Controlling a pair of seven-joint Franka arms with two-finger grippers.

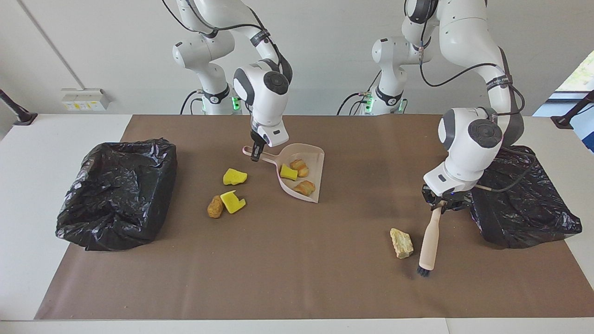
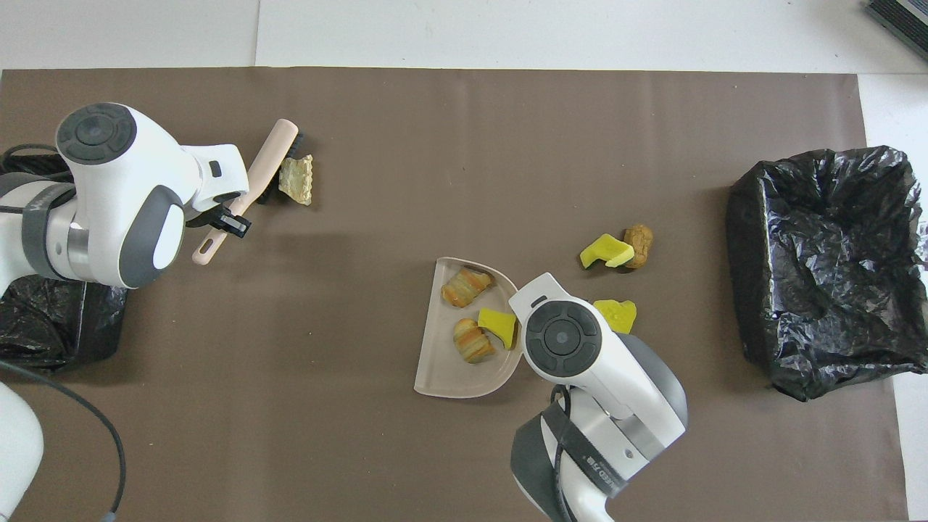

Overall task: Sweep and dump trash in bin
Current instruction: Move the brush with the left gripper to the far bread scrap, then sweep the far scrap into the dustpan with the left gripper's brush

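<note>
I can see some small writing on a band of my right arm, but I cannot read it.

My left gripper (image 1: 441,203) is closed tight on the thin end of the brush (image 1: 429,243). The brush hangs down from the gripper, a bit tilted, with its black bristles low at the brown mat. Its long side runs away from the robots. Just beside the bristles lies a pale lump (image 1: 401,243), toward the right arm's end of the counter (image 1: 28,185). From above they look like they touch, but I cannot tell for sure. One black bag (image 1: 519,195) sits right beside this gripper.

My right gripper (image 1: 255,153) is closed on the handle of the pink dustpan (image 1: 315,160). The dustpan lies flat, and its wide mouth opens toward the left arm's end. In it are two stripy bread lumps (image 1: 305,187) and one yellow sponge (image 1: 288,173).

Near this gripper, on the mat, lie a yellow chunk (image 1: 234,176), another yellow piece (image 1: 232,201) and a brown lump (image 1: 215,207) touching it. The other black bag (image 1: 118,192) is well apart from the gripper.
</note>
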